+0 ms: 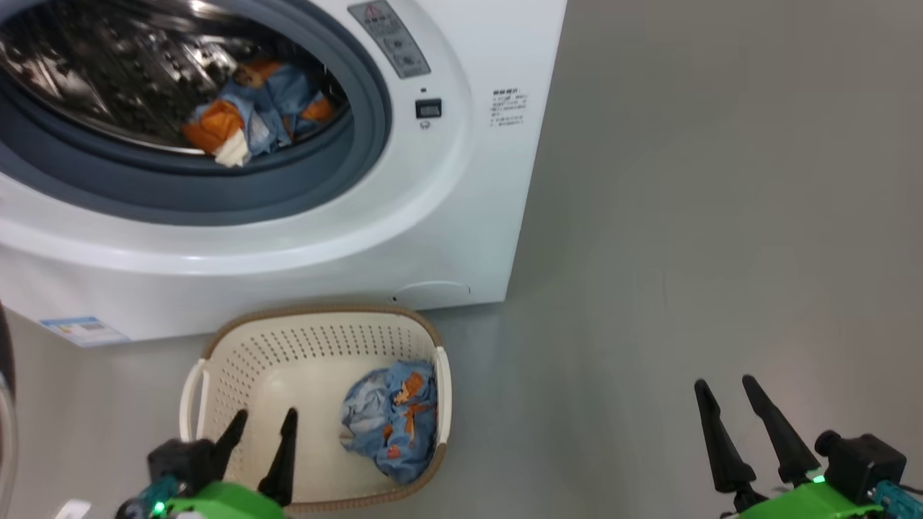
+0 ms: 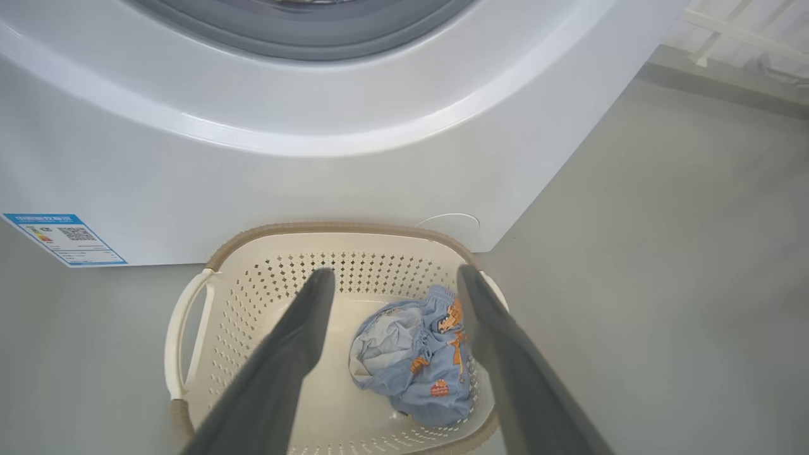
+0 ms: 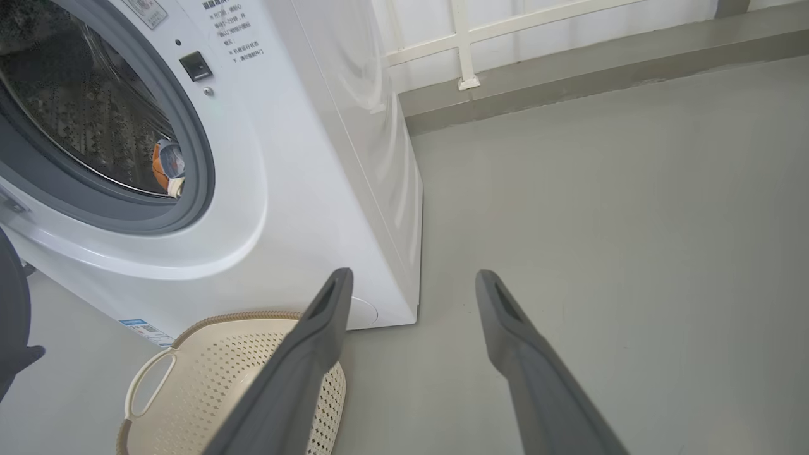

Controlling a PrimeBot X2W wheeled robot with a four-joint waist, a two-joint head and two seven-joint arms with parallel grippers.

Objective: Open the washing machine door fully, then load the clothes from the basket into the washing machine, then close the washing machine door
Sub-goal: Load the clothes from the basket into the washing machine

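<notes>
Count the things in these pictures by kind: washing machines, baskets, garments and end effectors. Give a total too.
Washing machine: 1
Basket: 1
Garments: 2 (garment inside the machine, garment inside the basket)
End effectors: 2 (left end effector, right end effector, both open)
Total: 6

**Where our three cameras look**

From the head we look steeply down past both hands: the left hand [image 1: 266,412] over the basket [image 1: 317,311], the right hand [image 1: 724,382] over bare floor [image 1: 685,216]. Our left wrist camera looks along its hand into the basket from close above, the washing machine [image 1: 461,216] just beyond. Our right wrist camera faces the washing machine's corner from farther off. All three share the basket and washing machine front.
</notes>
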